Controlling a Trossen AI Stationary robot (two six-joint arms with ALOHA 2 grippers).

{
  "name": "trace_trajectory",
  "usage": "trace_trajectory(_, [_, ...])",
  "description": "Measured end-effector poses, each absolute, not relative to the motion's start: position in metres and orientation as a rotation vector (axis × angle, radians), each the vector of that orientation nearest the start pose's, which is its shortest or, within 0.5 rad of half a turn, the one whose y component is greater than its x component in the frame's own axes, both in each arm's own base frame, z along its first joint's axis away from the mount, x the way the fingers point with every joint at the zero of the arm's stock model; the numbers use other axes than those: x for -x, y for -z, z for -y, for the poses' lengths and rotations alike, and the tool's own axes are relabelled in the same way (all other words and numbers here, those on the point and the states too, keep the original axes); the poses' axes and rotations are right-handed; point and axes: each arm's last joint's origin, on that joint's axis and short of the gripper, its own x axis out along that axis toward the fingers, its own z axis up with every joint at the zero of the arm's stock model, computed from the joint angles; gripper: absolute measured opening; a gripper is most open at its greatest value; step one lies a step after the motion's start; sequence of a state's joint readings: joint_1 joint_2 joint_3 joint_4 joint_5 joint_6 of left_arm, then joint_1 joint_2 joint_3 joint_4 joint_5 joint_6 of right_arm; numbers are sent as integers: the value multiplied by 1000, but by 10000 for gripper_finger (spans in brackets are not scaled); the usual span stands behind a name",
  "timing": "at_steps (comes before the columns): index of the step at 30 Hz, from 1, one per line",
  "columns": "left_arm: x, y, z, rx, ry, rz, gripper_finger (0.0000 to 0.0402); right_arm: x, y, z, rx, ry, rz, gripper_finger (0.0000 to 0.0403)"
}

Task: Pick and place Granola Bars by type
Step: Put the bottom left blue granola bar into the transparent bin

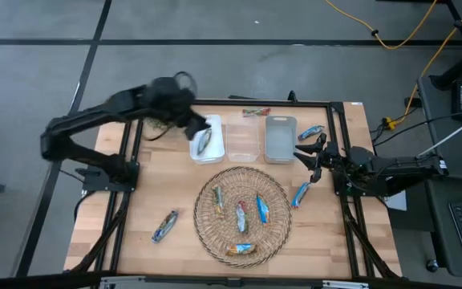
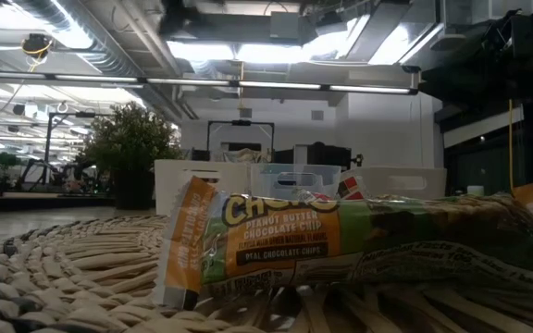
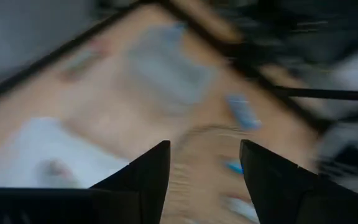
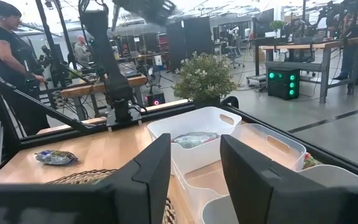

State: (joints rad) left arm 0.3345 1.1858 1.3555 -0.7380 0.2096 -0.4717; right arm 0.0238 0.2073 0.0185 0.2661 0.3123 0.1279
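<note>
The Granola Bars lie scattered. Several lie in the round wicker tray, among them a green-and-orange one. One greenish bar lies in the white left bin. Single bars lie on the table at the near left, right of the tray, at the far right and behind the bins. My left gripper hovers over the left bin's far end, open, with nothing between its fingers. My right gripper waits open at the table's right side.
A clear bin and a grey bin stand to the right of the white one, along the far edge. A dark frame runs around the table. People stand in the room beyond the table.
</note>
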Motion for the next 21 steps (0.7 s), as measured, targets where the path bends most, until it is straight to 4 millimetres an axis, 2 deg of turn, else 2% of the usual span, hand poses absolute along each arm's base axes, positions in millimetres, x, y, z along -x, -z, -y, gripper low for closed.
trace_trajectory(5, [-176, -428, -17, 667, 27, -438, 182, -109, -178, 6, -139, 283, 94, 142])
trace_trajectory(10, [-145, -442, 10, 812, 61, -380, 182, -109, -178, 6, -139, 282, 95, 142])
trace_trajectory(15, [-147, -435, 25, 887, 22, -458, 182, -109, -178, 6, -139, 281, 95, 142])
trace_trajectory(21, [-162, -403, 52, 961, -72, -812, 182, -109, -178, 6, -140, 281, 94, 142])
